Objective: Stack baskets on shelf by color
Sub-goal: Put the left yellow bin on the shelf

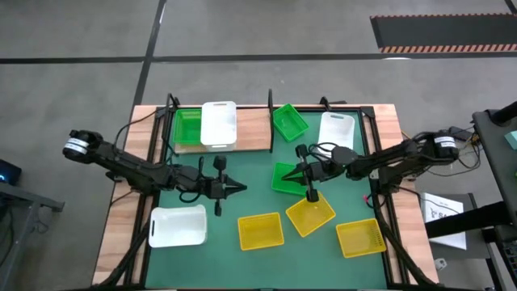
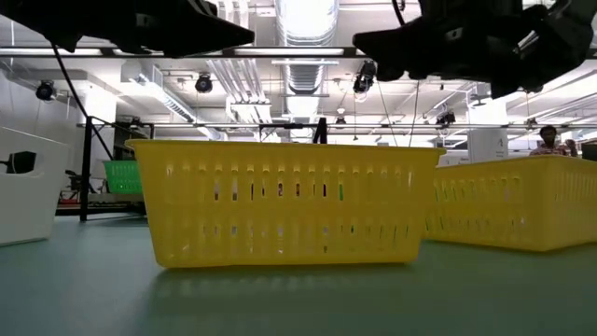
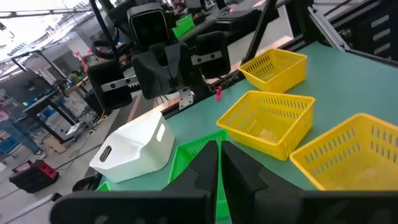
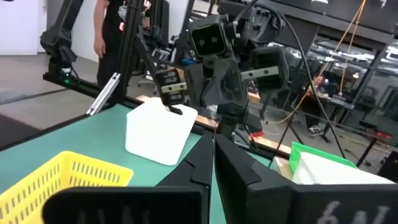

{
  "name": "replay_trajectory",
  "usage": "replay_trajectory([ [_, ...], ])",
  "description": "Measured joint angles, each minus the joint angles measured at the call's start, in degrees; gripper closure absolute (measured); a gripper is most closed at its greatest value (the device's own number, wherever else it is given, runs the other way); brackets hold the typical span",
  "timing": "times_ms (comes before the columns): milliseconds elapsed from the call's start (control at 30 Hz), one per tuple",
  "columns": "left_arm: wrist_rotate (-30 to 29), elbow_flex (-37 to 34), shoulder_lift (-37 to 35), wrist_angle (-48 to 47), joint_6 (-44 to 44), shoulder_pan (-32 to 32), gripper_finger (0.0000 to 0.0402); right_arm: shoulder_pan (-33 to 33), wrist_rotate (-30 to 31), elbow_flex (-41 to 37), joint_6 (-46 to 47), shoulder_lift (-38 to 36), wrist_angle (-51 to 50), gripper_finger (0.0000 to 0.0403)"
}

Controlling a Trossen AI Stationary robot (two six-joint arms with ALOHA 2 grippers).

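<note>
taking the shelf [image 1: 252,129] at the far edge of the desk [image 1: 121,218] as the landmark: on its left end sits a green basket [image 1: 187,126], with a white basket [image 1: 219,124] touching it on the right. below the shelf's left end, near the desk's front, lies another white basket [image 1: 178,225]. the left claw [image 1: 239,188] hangs in front of the shelf's middle, pinched shut and holding nothing. a second green basket [image 1: 289,121] sits tilted off the shelf's right end, and a third [image 1: 284,177] lies in front of that end, under the right claw [image 1: 300,170], whose fingers are also pressed together and empty. three yellow baskets [image 1: 260,230] [image 1: 310,215] [image 1: 359,238] spread along the desk's front, well forward of the shelf. the last white basket [image 1: 336,130] stands to the shelf's right.
</note>
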Motion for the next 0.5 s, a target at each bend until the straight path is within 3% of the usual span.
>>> replay_trajectory([
  [500, -1.08, -1.00, -0.21, -0.26, 0.17, 0.04, 0.0398, 0.03, -0.03, 3.93, 0.04, 2.13, -1.01, 0.0394],
])
